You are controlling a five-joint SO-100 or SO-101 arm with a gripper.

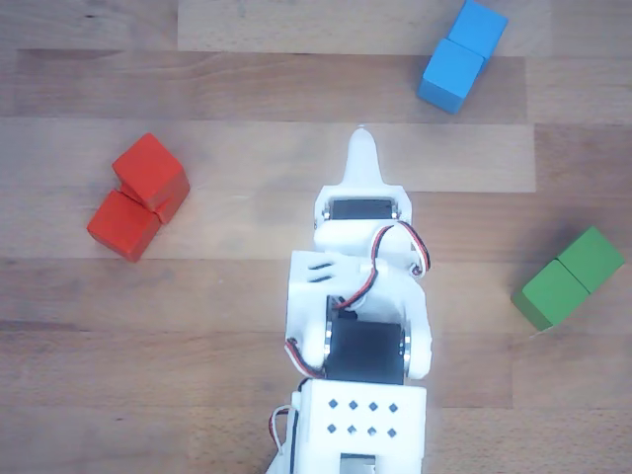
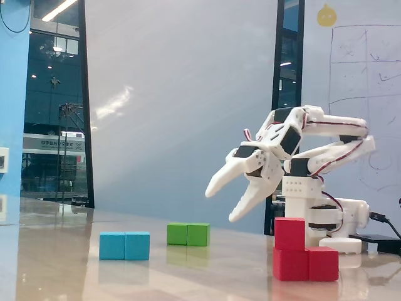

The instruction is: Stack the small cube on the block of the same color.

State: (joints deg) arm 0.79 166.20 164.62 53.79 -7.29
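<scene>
The small red-orange cube [image 1: 150, 170] sits on top of one end of the red-orange block [image 1: 122, 226] at the left of the other view. In the fixed view the cube [image 2: 289, 233] rests squarely on the left half of the block [image 2: 322, 264]. My gripper [image 2: 220, 205] is open and empty, raised in the air and apart from the stack. In the other view the gripper [image 1: 363, 148] points up the frame at mid-table, to the right of the red stack.
A blue two-cube block [image 1: 462, 54] lies at the top right and a green two-cube block [image 1: 570, 278] at the right edge. In the fixed view the blue block [image 2: 124, 245] and green block [image 2: 188, 234] lie left of the arm's base [image 2: 338, 219].
</scene>
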